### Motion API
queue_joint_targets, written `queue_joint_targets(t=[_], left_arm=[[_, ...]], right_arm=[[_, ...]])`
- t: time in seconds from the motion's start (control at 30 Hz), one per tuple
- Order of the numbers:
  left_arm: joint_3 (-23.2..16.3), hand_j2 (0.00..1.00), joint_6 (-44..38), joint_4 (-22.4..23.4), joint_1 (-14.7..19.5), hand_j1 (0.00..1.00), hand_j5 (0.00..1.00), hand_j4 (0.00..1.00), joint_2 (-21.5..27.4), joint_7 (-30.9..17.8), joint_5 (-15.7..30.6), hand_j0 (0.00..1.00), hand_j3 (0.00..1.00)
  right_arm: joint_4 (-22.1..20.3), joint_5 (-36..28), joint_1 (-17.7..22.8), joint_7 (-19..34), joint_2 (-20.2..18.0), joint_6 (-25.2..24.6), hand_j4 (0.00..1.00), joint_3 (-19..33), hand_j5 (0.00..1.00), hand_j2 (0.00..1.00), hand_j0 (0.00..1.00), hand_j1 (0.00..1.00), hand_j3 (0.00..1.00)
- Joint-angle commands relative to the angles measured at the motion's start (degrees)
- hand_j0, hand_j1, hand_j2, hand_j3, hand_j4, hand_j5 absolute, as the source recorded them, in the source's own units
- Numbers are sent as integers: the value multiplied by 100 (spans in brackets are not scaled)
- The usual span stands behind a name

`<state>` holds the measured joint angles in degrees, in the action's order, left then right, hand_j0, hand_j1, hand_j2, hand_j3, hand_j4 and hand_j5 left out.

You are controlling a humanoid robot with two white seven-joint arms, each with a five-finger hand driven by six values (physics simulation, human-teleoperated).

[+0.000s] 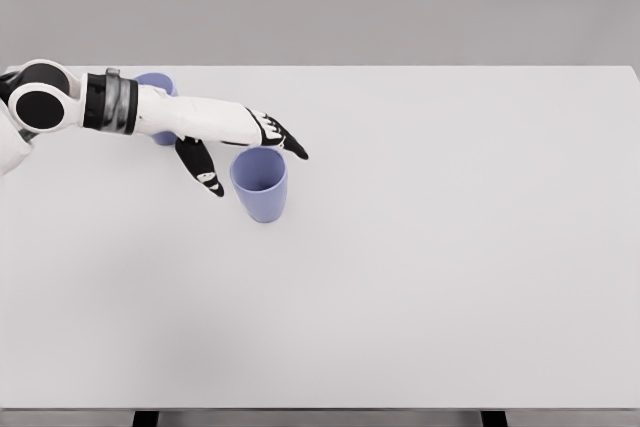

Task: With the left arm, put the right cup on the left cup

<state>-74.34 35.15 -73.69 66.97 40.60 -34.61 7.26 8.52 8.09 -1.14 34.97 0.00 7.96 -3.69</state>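
While the left hand (235, 142) hovers just beside the right cup (259, 184) – fingers (203, 169) spread, holding nothing – grasping, lifting and stacking onto the left cup (157, 86) all remain.

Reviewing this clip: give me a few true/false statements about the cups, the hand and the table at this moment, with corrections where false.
1. The left hand is clamped around the right cup and lifting it. False: the fingers are spread beside the cup's rim, and the cup stands on the table.
2. The right cup stands upright with its opening up. True.
3. The left cup is in full view. False: the left arm's forearm covers most of it.
4. The right arm reaches in from the right. False: it is not in view.
5. Both cups are bluish purple. True.
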Motion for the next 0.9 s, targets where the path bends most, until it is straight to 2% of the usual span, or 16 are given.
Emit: queue_joint_targets(t=[0.0, 0.37, 0.5, 0.8, 0.87], left_arm=[[16, 100, -15, 3, 0, 100, 100, 100, -8, 7, 38, 100, 100], [7, 100, -15, 276, -26, 100, 100, 100, -34, 236, 29, 100, 100], [25, 100, -15, 302, -176, 100, 100, 100, -104, 244, -50, 100, 100], [16, 100, -15, 425, -229, 100, 100, 100, -236, 297, -146, 100, 100], [25, 100, -15, 487, -325, 100, 100, 100, -254, 297, -190, 100, 100]], right_arm=[[1, 8, 0, 3, 0, 4, 100, 0, 100, 100, 100, 100, 100], [1, 8, 0, 3, 0, 4, 100, 0, 100, 100, 100, 100, 100], [1, 8, 0, 3, 0, 4, 100, 0, 100, 100, 100, 100, 100], [1, 8, 0, 3, 0, 4, 100, 0, 100, 100, 100, 100, 100], [1, 8, 0, 3, 0, 4, 100, 0, 100, 100, 100, 100, 100]])
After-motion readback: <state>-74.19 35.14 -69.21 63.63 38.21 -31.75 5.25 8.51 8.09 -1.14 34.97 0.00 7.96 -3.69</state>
